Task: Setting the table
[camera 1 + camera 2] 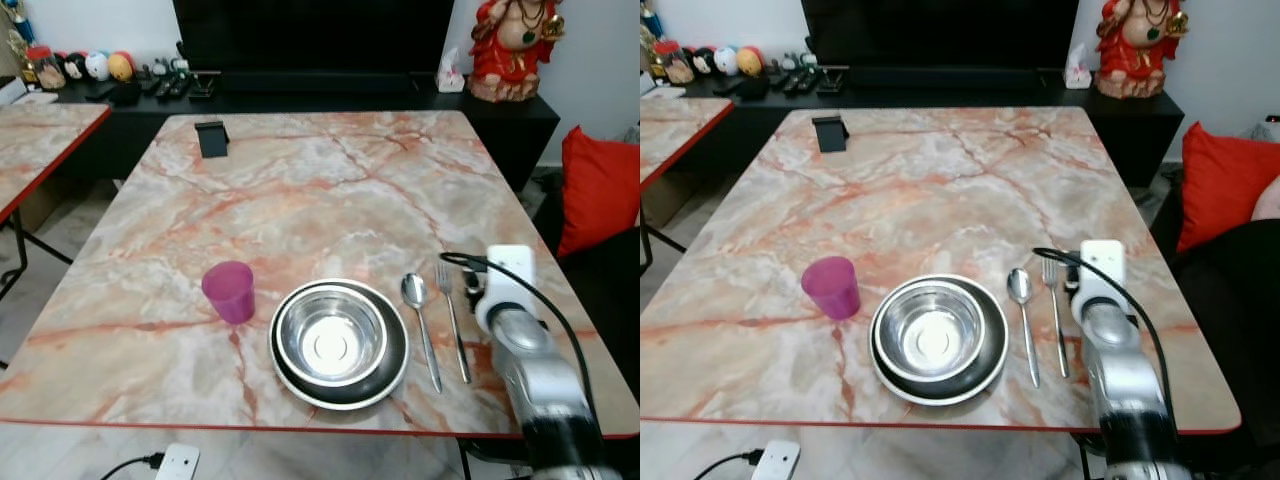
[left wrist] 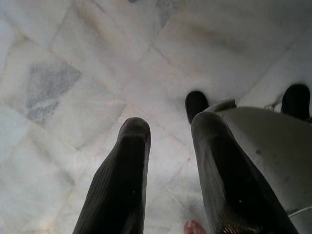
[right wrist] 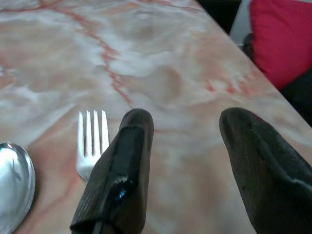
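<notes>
Marble table (image 1: 300, 190): fork (image 3: 91, 141) just beside right gripper (image 3: 187, 161), fingers spread, empty; left fingers (image 2: 122, 185) parted, empty.

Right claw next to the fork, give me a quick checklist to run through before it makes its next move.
1. Right claw open: ok, fingers spread with nothing between them.
2. Fork released and flat on the table: ok, lying right of the spoon, roughly parallel.
3. Clearance from the fork: ok, one finger overlaps its tines in the right wrist view, but is held above them, not touching.
4. Steel bowl seated in the dark plate: ok.
5. Pink cup upright, left of the plate: ok.
6. Left claw: ok, open, pointing at the floor.
</notes>
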`<state>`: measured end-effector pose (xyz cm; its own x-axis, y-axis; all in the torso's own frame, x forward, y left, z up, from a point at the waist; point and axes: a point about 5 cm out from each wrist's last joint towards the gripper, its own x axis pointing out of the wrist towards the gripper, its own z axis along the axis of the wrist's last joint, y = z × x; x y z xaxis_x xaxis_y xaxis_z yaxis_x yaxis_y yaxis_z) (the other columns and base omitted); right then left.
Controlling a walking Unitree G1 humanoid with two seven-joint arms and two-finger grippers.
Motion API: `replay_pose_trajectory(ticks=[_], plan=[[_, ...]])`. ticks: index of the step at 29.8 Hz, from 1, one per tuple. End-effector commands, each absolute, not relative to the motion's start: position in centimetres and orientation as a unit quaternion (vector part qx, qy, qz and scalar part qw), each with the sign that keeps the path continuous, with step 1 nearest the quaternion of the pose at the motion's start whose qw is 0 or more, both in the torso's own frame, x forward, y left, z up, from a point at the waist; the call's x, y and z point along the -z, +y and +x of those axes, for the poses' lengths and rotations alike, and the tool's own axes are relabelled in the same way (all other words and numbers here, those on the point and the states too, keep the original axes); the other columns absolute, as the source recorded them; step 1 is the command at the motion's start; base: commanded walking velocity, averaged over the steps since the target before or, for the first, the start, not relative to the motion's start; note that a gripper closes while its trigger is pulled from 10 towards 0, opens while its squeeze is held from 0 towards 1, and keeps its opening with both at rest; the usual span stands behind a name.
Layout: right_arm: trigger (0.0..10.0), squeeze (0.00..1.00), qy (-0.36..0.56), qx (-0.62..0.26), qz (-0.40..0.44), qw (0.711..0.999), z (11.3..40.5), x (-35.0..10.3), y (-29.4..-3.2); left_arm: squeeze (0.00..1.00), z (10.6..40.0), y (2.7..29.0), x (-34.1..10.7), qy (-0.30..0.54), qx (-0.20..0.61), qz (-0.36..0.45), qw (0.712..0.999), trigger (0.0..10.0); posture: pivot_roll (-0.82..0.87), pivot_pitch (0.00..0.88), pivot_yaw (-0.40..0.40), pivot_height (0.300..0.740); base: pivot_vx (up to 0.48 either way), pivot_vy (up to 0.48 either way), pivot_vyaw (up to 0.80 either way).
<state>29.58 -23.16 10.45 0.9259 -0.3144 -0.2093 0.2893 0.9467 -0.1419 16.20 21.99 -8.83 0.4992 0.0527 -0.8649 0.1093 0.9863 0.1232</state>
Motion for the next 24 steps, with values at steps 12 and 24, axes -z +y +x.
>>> replay_pose_trajectory(ticks=[12, 24], plan=[[10.0, 0.0, -0.012, 0.236, -0.061, 0.97, 27.6, -13.6, -25.8, 0.0, 16.0, 22.1, 8.9, 0.506, 0.023, 0.088, 0.858, 10.0, -0.05, 0.0, 0.018, 0.74, 0.0, 0.0, 0.0], [10.0, 0.0, -0.111, 0.184, -0.021, 0.976, 29.0, -15.7, -22.2, 0.0, 16.0, 22.4, 8.9, 0.504, 0.006, 0.087, 0.859, 10.0, -0.02, 0.0, 0.008, 0.74, 0.0, 0.0, 0.0]])
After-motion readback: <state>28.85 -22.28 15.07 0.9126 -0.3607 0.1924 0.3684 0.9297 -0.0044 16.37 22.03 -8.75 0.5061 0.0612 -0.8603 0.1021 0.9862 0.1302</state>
